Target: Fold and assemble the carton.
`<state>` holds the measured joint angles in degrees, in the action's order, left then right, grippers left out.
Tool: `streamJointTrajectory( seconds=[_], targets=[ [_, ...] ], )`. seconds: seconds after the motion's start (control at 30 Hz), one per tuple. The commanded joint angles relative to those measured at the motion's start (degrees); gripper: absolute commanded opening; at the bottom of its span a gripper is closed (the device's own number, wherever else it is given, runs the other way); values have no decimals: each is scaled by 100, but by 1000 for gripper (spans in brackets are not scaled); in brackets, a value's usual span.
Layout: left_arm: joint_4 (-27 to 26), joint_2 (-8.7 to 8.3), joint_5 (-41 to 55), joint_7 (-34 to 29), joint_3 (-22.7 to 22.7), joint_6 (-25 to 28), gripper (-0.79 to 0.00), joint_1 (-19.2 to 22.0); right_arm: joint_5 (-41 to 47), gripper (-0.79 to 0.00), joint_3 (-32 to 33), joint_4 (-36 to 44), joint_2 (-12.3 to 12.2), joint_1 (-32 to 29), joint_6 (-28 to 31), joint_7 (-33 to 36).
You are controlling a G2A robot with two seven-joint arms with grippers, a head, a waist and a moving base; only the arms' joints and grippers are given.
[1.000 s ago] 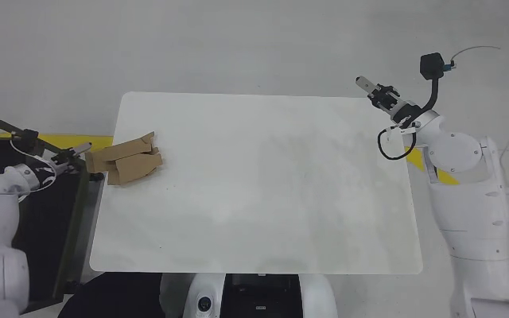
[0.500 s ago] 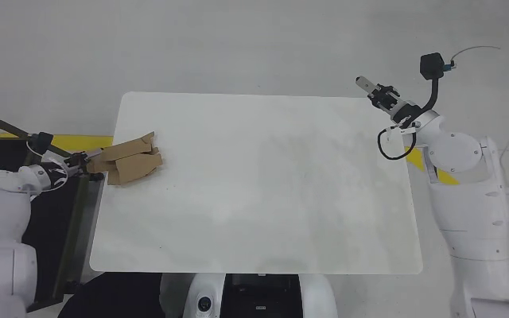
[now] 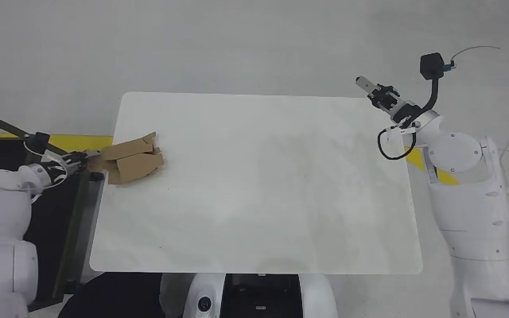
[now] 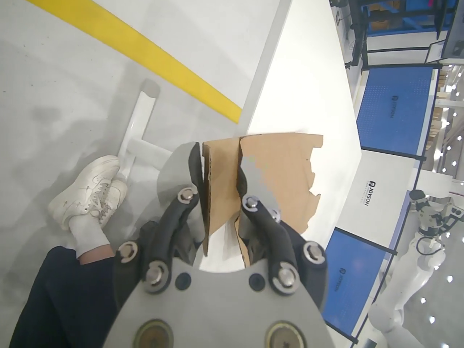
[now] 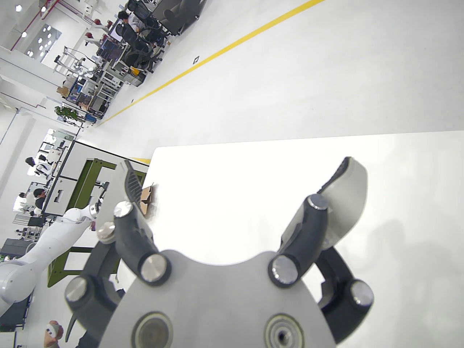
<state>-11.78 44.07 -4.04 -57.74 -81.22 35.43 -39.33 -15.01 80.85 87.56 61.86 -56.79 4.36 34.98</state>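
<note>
- Your left gripper [image 4: 217,168] has its jaws pressed onto one end of the carton [image 4: 275,168], with a folded cardboard section caught between the two fingers [image 4: 194,168].
- In the top view, that gripper [image 3: 79,159] sits just off the table's [image 3: 262,199] left edge. It meets the carton [image 3: 131,159] where the carton overhangs that edge.
- The carton lies at the table's left edge, toward the far corner. It is a loose, half-collapsed blank with flaps at uneven angles and one ragged, torn-looking edge.
- Your right gripper [image 5: 237,172] is spread wide and holds nothing. It hangs over the table's far right corner [image 3: 374,89], well apart from the carton.
- Progress, as I judge it, is very early. You have a grasp on the carton, but no walls stand square, no flaps are tucked and no box shape is formed. Opening it up, folding the flaps and closing them all remain to be done.
- As for writing, the carton's visible faces are plain brown with no print. The blue panels [image 4: 395,110] beyond the table carry dark lettering, which I leave unread.
</note>
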Motion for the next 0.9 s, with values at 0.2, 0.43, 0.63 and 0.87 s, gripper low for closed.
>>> streamJointTrajectory(
  seconds=[0.2,0.43,0.63,0.87],
  targets=[
    [-9,-48,690,-587,-259,11,-785,48,0,0,0,0,0,0,0,0],
    [-153,-107,1508,-967,-593,10,-785,113,0,0,0,0,0,0,0,0],
    [-640,-64,2129,-1294,-708,-183,-785,96,0,0,0,0,0,0,0,0],
    [-1185,46,2654,-1539,-630,-428,-785,141,0,0,0,0,0,0,0,0]
  ],
)
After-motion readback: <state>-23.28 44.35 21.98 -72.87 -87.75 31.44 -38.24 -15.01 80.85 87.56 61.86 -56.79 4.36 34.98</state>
